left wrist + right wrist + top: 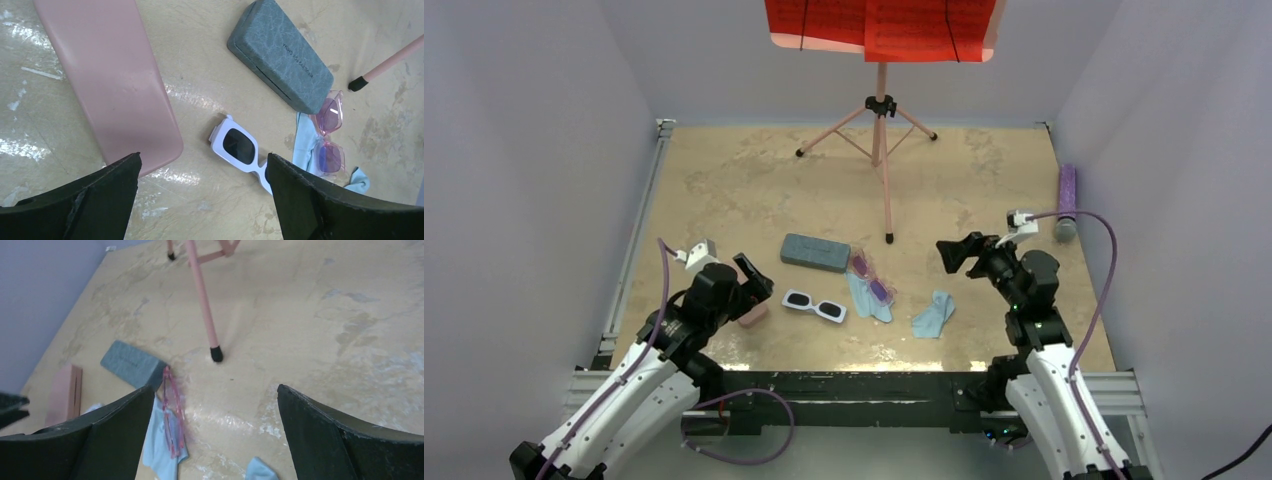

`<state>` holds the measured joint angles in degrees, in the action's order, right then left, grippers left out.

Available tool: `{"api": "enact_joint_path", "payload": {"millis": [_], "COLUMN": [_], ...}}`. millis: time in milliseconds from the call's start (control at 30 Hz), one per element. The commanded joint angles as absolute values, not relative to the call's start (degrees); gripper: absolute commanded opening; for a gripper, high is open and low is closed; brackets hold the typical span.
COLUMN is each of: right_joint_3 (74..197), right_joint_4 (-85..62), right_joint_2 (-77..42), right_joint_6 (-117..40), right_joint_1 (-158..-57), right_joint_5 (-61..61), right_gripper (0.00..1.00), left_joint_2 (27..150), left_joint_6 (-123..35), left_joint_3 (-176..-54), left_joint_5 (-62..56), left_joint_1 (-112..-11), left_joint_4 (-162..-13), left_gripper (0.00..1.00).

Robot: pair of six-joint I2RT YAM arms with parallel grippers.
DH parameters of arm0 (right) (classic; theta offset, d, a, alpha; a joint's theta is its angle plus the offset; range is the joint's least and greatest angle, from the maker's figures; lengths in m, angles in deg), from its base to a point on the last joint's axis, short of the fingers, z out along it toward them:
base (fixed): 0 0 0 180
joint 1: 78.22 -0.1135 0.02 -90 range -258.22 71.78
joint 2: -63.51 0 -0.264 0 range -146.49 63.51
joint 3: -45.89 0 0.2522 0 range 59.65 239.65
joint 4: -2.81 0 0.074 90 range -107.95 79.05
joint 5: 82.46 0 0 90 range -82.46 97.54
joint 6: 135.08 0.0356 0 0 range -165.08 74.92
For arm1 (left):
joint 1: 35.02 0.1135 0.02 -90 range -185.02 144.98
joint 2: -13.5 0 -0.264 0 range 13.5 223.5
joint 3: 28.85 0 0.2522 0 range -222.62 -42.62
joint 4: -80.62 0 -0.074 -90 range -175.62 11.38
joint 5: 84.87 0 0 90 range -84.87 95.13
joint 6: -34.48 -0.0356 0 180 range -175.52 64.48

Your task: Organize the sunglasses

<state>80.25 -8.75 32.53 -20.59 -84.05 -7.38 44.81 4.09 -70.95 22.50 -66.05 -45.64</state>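
1. Top external view: we see the left gripper (757,277) spread wide and empty, near the pink case (752,316).
2. The right gripper (951,254) also gapes, holding nothing.
3. The white sunglasses (814,306) lie near that case; the pink sunglasses (870,279) rest on a blue cloth (865,300) beside the grey case (815,252).

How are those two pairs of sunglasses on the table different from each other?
The white sunglasses have a chunky opaque frame; the pink sunglasses have a see-through one. The white pair's lenses are dark, the pink pair's tinted purple-pink. The white pair lies on bare table, the pink pair partly on a light blue cloth. Both lie unheld.
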Motion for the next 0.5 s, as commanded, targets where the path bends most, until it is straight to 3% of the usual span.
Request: {"api": "enact_joint_path", "payload": {"millis": [0,200,467], "right_joint_3": [83.8,98.2,126.9], "right_joint_4": [-3.7,-9.1,-23.3], "right_joint_2": [26.2,5.1,-26.4], "right_joint_6": [-29.7,-50.4,-65.9], "right_joint_1": [-89.2,-107.7,-118.5], "right_joint_5": [-19.1,-12.8,-8.6], "right_gripper": [0.98,0.98,0.99], "left_joint_2": [45.1,45.0,41.6], "left_joint_6": [5.8,4.2,3.8], "left_joint_3": [-72.2,-73.5,-70.2], "left_joint_5": [24.6,25.5,22.9], "left_joint_1": [-65.8,-65.8,-65.8], "left_joint_4": [-43.8,-41.5,-43.7], "left_gripper": [1.0,1.0,1.0]}}
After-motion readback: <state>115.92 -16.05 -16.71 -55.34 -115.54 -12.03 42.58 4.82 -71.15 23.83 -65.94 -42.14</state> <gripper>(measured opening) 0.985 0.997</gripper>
